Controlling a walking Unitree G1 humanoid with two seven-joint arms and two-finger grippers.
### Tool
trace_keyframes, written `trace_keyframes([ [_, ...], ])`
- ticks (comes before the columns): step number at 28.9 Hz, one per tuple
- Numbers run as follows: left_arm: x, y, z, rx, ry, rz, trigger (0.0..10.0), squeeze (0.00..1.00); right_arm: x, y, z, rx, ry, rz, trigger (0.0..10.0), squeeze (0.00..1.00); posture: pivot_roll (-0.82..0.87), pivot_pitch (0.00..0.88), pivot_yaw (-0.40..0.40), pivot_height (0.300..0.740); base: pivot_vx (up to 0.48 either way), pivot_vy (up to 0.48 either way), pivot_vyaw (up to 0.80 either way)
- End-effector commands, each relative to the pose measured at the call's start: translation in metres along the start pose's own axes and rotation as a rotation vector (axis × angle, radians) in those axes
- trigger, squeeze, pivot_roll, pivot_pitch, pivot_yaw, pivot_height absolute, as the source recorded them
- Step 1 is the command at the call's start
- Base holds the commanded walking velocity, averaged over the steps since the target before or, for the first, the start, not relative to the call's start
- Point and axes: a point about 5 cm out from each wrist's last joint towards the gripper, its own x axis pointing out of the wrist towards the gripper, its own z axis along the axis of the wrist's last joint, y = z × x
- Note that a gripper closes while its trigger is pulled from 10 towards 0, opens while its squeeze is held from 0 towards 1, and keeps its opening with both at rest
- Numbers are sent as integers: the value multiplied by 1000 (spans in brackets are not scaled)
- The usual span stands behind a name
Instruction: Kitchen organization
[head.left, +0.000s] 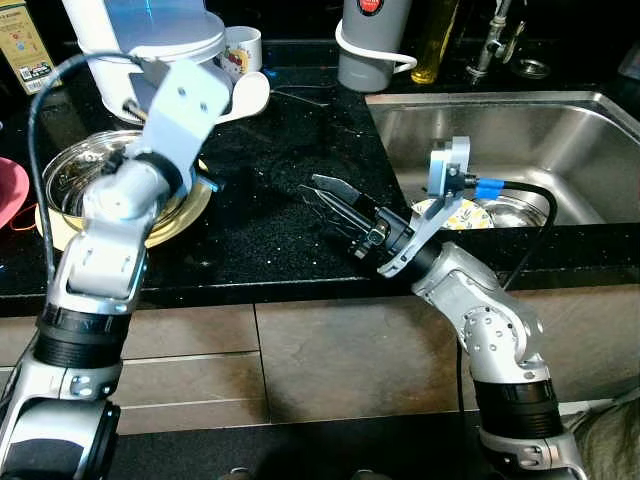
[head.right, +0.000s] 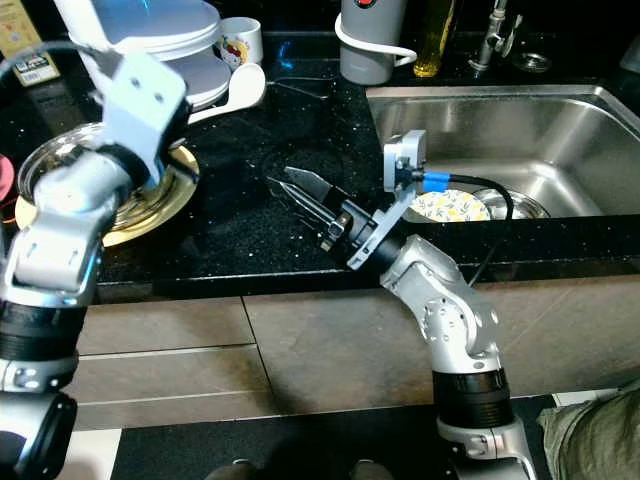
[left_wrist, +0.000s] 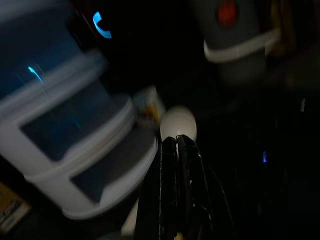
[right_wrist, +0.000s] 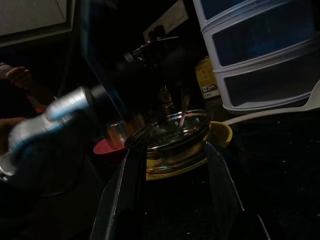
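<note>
Your right pincer (head.left: 322, 190) hovers spread wide over bare black worktop (head.left: 260, 230) beside the sink (head.left: 560, 140); your left pincer (left_wrist: 177, 150), pressed narrow, hangs by the shiny steel bowl (head.left: 75, 175) on its yellow plate (head.left: 190, 205)

Left arm: rises from 7 o'clock, forearm bent up toward 11 o'clock, wrist housing raised. Left end effector (left_wrist: 177, 150): its two black fingers pressed together, no gap between them. Right arm: rises from 5 o'clock, elbow bent, forearm reaching toward 10 o'clock. Right end effector (head.left: 325, 190): fingers (right_wrist: 131, 185) spread apart, nothing between them, tips low over the counter (head.left: 270, 240).
</note>
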Motion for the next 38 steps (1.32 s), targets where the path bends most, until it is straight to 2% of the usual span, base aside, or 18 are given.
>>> trace_keyframes([
  [1,-1,9,17,-42,-76,43,0,0,1,-2,1,-2,-11,-14,10000,0,-6,61,-34,732,0,0,0],
  [4,-4,17,29,-65,-129,78,0,0,2,-3,1,5,-23,-23,10000,0,-3,59,-35,732,0,0,0],
  [15,-10,35,49,-140,-218,160,0,0,3,-9,11,36,-97,-58,10000,0,-4,53,-37,732,0,0,0],
  [23,-15,44,54,-194,-266,218,0,0,3,-14,14,41,-110,-100,10000,0,-4,55,-38,732,0,0,0],
  [30,-20,58,65,-268,-370,261,0,0,4,-19,17,50,-116,-137,10000,0,-4,57,-40,732,0,0,-711],
  [38,-16,57,65,-298,-386,226,0,0,4,-20,17,55,-117,-143,10000,0,-5,59,-39,732,0,0,-800],
])
